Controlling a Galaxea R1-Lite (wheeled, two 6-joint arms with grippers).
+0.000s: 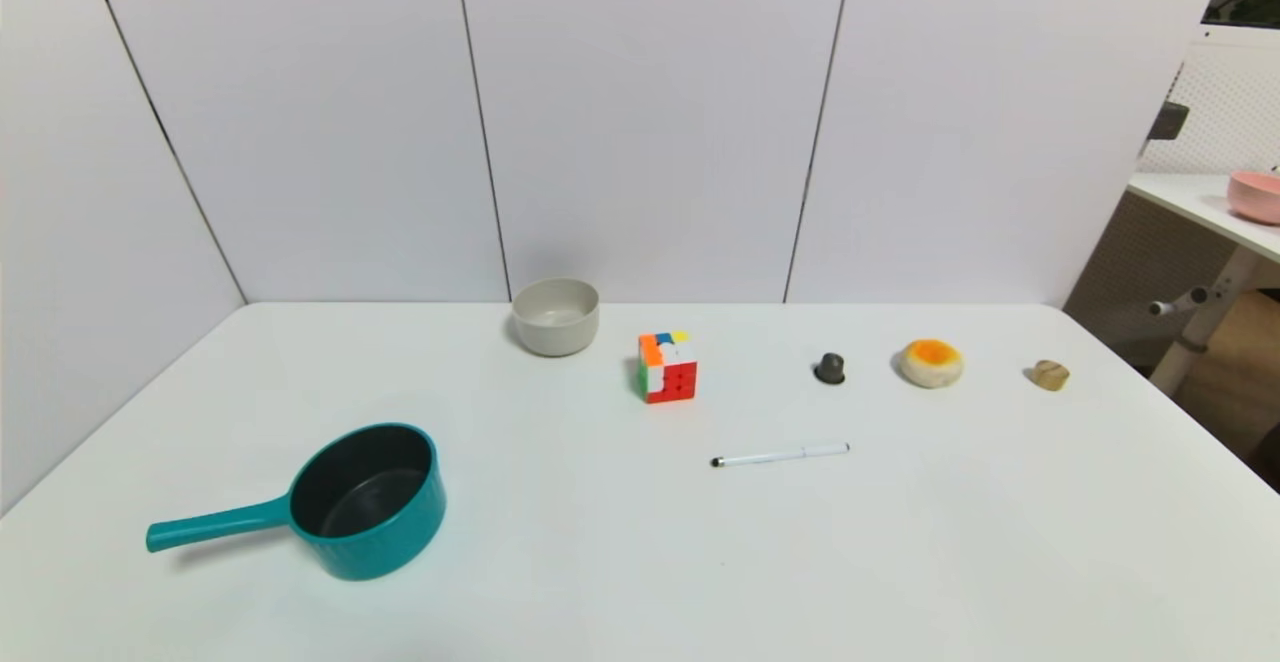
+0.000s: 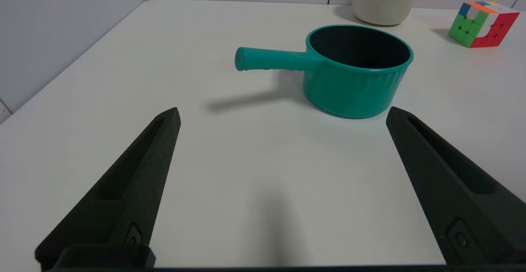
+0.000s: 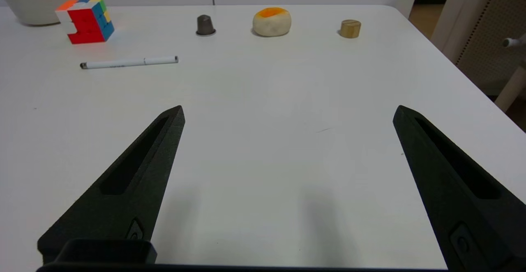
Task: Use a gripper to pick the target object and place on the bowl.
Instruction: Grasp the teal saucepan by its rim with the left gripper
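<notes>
Head view: no arm shows in it; it takes in the whole white counter [image 1: 640, 562] with the teal saucepan [image 1: 368, 500] near the front left and the beige bowl [image 1: 556, 315] at the back.

Left wrist view: the left end effector [image 2: 281, 114] hangs just above the counter, its two black fingers [image 2: 135, 169] spread wide apart with nothing between them.

Right wrist view: the right end effector [image 3: 287, 114] is likewise spread wide and empty, over bare counter.

Saucepan, from the left end effector: a short way ahead of the fingertips and apart from them, upright, dark inside facing up.

Saucepan handle [image 2: 273, 58]: long axis runs level and crosswise to the left end effector's reach, its tip pointing to the robot's left and a little towards the robot.

Bowl: beyond the saucepan from the left end effector, upright, near the back wall, apart from the pan.

Multicoloured cube [image 2: 483, 23]: just beside the bowl on its right, further from the left end effector than the pan.

Seen ahead of the right end effector: a white pen [image 3: 129, 62] lying crosswise, and further off a small dark cap [image 3: 205, 25], an orange-topped bun [image 3: 272, 21] and a wooden knob [image 3: 350, 28].

Pink bowl [image 1: 1256, 196]: only the head view shows it, on a separate table off to the right.
</notes>
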